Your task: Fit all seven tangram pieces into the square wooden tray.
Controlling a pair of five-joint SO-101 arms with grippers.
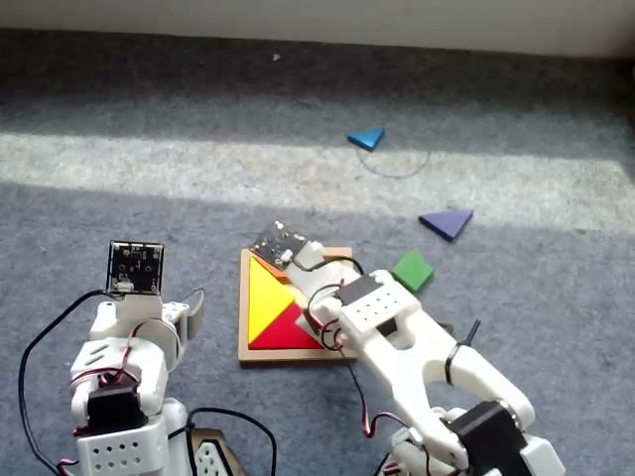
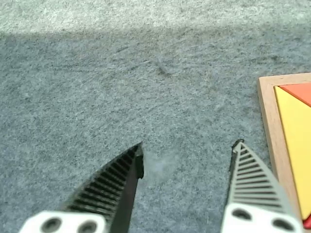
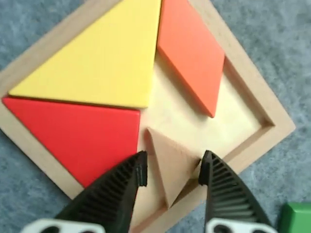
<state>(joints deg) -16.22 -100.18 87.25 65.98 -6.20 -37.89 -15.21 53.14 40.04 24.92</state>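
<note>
Overhead, the tray sits under the right arm; a blue triangle, purple triangle and green square lie loose on the carpet. The left gripper gapes empty beside the tray. The right gripper pinches the tan triangle in the tray's gap, which likely needs seating flat, then release.

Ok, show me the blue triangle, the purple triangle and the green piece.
blue triangle [image 1: 366, 138]: high view, centre of top face.
purple triangle [image 1: 446, 222]: high view, centre of top face.
green piece [image 1: 412, 271]: high view, centre of top face.
</note>
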